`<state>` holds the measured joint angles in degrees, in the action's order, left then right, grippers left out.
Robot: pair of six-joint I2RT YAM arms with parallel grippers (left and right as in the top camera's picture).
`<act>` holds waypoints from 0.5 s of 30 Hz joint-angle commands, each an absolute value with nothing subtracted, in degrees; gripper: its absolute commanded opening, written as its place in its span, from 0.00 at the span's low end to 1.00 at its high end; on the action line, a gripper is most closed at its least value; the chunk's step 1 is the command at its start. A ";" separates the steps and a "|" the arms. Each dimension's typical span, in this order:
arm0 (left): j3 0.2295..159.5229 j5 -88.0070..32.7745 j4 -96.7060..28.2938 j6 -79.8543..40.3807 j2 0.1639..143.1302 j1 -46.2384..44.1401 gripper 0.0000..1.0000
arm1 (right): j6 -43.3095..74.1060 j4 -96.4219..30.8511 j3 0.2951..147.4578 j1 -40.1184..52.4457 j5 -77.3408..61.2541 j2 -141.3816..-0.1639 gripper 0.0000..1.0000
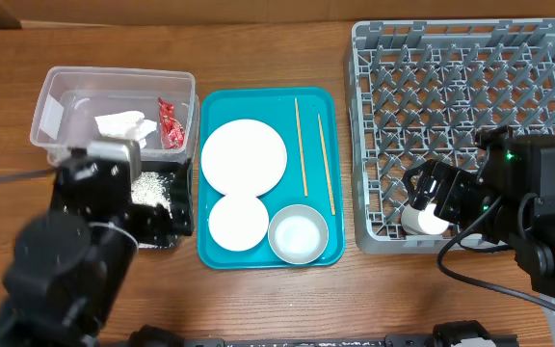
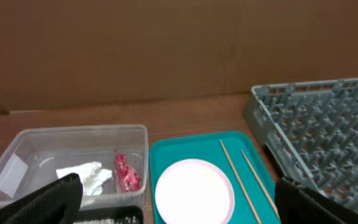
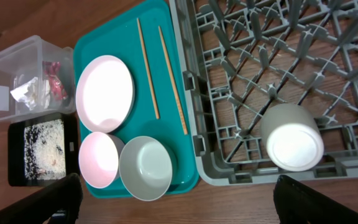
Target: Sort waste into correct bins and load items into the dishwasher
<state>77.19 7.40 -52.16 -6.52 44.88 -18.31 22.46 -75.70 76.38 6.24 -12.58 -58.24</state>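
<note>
The red-and-silver wrapper [image 1: 170, 123] and white napkin [image 1: 123, 125] lie in the clear tub [image 1: 61, 92]. Rice grains [image 1: 152, 188] lie in the black tray [image 1: 183, 220]. The white plate [image 1: 244, 156], two bowls [image 1: 238, 221] [image 1: 298, 234] and two chopsticks [image 1: 302, 145] rest on the teal tray [image 1: 215, 106]. A white cup [image 1: 424, 222] lies on its side in the front-left corner of the grey rack [image 1: 461, 58]. My right gripper [image 1: 430, 191] [image 3: 179, 202] is open high above the cup. My left gripper [image 1: 99, 169] [image 2: 179, 208] is open and empty over the black tray.
A brown cardboard wall [image 2: 166, 50] stands behind the table. The teal tray sits between the bins and the rack. Bare wooden tabletop [image 1: 277, 299] runs along the front edge.
</note>
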 commanded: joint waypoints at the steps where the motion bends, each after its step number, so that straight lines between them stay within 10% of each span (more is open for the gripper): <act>1: 60.07 7.29 -41.28 -3.66 35.22 -15.94 1.00 | 22.31 -75.35 76.88 6.04 -12.08 -57.95 1.00; 15: 20.27 -0.03 -13.89 -1.72 6.15 -9.96 1.00 | 22.31 -75.35 76.88 6.04 -12.08 -57.95 1.00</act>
